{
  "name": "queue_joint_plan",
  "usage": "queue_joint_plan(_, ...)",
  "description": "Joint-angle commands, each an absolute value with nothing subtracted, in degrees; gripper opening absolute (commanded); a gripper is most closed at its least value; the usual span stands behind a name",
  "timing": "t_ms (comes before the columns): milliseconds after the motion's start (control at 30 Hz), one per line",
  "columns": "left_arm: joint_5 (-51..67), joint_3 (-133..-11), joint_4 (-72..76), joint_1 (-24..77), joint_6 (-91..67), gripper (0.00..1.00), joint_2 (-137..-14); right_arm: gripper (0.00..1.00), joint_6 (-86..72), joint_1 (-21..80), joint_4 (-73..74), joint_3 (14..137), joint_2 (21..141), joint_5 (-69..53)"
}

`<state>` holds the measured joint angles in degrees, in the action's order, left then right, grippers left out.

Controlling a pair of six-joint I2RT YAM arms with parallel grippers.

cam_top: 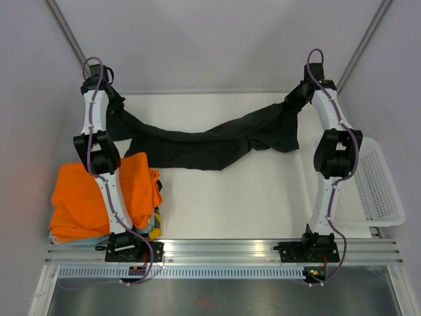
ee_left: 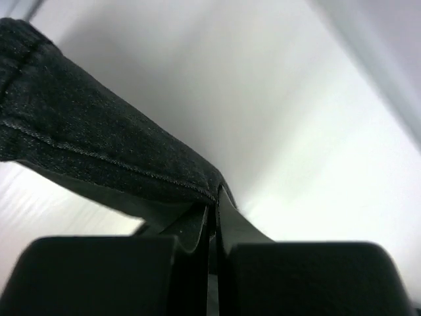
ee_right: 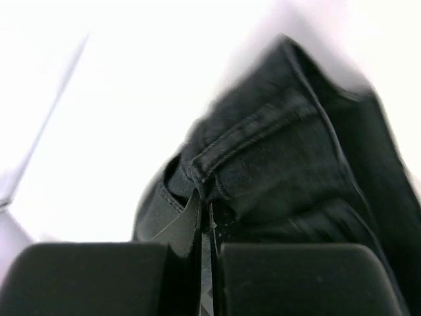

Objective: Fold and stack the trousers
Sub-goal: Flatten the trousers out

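Observation:
The black trousers (cam_top: 210,141) stretch across the far half of the table, sagging in the middle, both ends lifted. My left gripper (cam_top: 113,104) is at the far left, shut on a hemmed leg end of the trousers (ee_left: 99,151), pinched between its fingertips (ee_left: 216,197). My right gripper (cam_top: 297,92) is at the far right, shut on the waistband end (ee_right: 276,151), the seam caught between its fingertips (ee_right: 205,201). The waist bunches below the right gripper.
A bright orange garment (cam_top: 85,197) lies folded on a small stack at the near left, under the left arm. A white mesh basket (cam_top: 378,184) stands at the right edge. Grey walls close in at the back and sides.

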<state>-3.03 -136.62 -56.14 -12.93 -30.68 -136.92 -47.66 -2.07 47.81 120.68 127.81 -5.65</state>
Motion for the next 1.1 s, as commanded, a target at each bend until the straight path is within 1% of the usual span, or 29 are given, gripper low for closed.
queue_joint_plan(0,-0.6,-136.7,-38.5,-10.4,-38.4,0.02,-134.8,0.0,-45.7,-2.6,24.8,123.1,128.5,-12.8)
queue_joint_plan(67,-1.6,-135.4,-34.1,-9.8,-41.6,0.02,-135.1,0.0,-47.0,-2.7,18.9,124.3,131.7,-17.3)
queue_joint_plan(100,-2.0,-134.5,-30.4,-9.6,-42.6,0.02,-135.3,0.0,-47.6,-2.6,14.9,124.8,134.3,-17.7)
queue_joint_plan(167,-3.2,-134.1,-27.4,-9.8,-45.3,0.02,-136.1,0.0,-49.6,-2.8,11.5,126.9,137.1,-18.4)
queue_joint_plan(200,-3.6,-134.3,-26.6,-9.8,-46.7,0.02,-137.3,0.02,-50.4,-2.9,10.1,127.9,140.2,-18.3)
queue_joint_plan(233,-4.4,-134.3,-25.4,-9.8,-49.5,0.02,-137.8,0.03,-52.1,-3.1,10.8,131.8,142.2,-17.8)
queue_joint_plan(300,-5.0,-134.3,-24.8,-10.0,-52.5,0.02,-139.1,0.02,-53.4,-3.8,11.1,135.2,146.7,-18.5)
queue_joint_plan(400,-5.9,-134.3,-23.6,-10.0,-57.0,0.02,-140.7,0.16,-56.7,-4.5,6.9,135.3,149.0,-18.3)
queue_joint_plan(467,-7.9,-134.5,-23.2,-10.2,-59.1,0.02,-141.2,0.2,-57.9,-5.0,5.6,134.8,149.6,-17.9)
queue_joint_plan(533,-9.7,-134.3,-23.2,-10.5,-61.2,0.02,-141.2,0.3,-58.0,-5.7,4.2,135.0,150.0,-17.5)
queue_joint_plan(567,-11.1,-134.3,-23.2,-10.7,-62.0,0.02,-141.2,0.32,-57.7,-6.0,4.5,135.0,149.9,-16.9)
queue_joint_plan(600,-11.5,-134.3,-23.1,-11.2,-62.7,0.02,-141.3,0.37,-57.0,-6.4,4.2,135.1,149.7,-16.7)
queue_joint_plan(633,-11.4,-134.3,-22.9,-11.4,-64.3,0.02,-141.5,0.49,-56.2,-6.7,4.2,135.3,149.5,-16.9)
queue_joint_plan(700,-8.8,-134.4,-20.3,-11.8,-64.9,0.02,-141.8,0.65,-54.3,-7.3,4.4,135.7,148.8,-17.8)
queue_joint_plan(733,-7.7,-134.4,-19.2,-11.7,-64.1,0.02,-141.8,0.76,-51.5,-7.4,4.7,136.1,148.3,-18.7)
queue_joint_plan(800,-4.9,-134.4,-18.1,-11.6,-62.9,0.02,-141.1,0.87,-47.7,-7.6,6.8,136.1,146.1,-20.2)
queue_joint_plan(833,-4.3,-134.5,-18.4,-11.5,-62.5,0.02,-140.6,0.92,-42.3,-7.6,7.9,135.5,145.1,-20.4)
queue_joint_plan(933,-4.3,-134.2,-21.5,-11.5,-60.9,0.02,-138.3,0.94,-32.0,-7.6,12.2,131.7,141.2,-19.6)
queue_joint_plan(1067,-4.5,-134.2,-24.9,-11.5,-58.1,0.02,-135.8,0.94,-25.1,-7.6,19.8,129.1,139.5,-16.5)
